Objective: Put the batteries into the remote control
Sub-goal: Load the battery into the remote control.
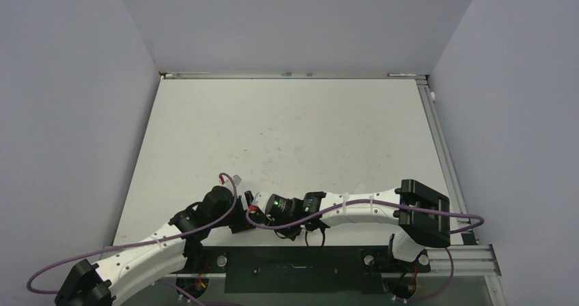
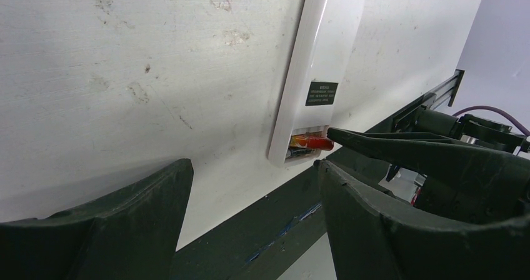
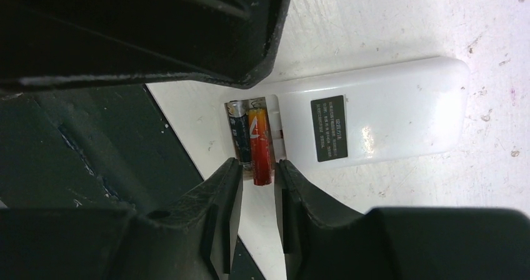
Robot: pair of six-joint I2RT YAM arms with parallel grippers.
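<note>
The white remote control [image 3: 387,114] lies back up on the table, its battery bay open at the end facing my grippers. In the bay sit two batteries: a dark one [image 3: 237,130] and a red-orange one [image 3: 260,149] whose end sticks out past the remote's edge. My right gripper [image 3: 257,170] is narrowly open around that protruding end, with a thin gap on each side. In the left wrist view the remote [image 2: 320,61] and the red battery [image 2: 311,143] show beyond my left gripper [image 2: 253,167], which stands wide open and empty just short of them.
A dark base plate [image 2: 262,224] runs along the table's near edge right beside the remote's open end. The left gripper's finger [image 3: 187,30] hangs close above the right gripper. A metal rail [image 1: 444,149] lines the table's right side; grey walls enclose it.
</note>
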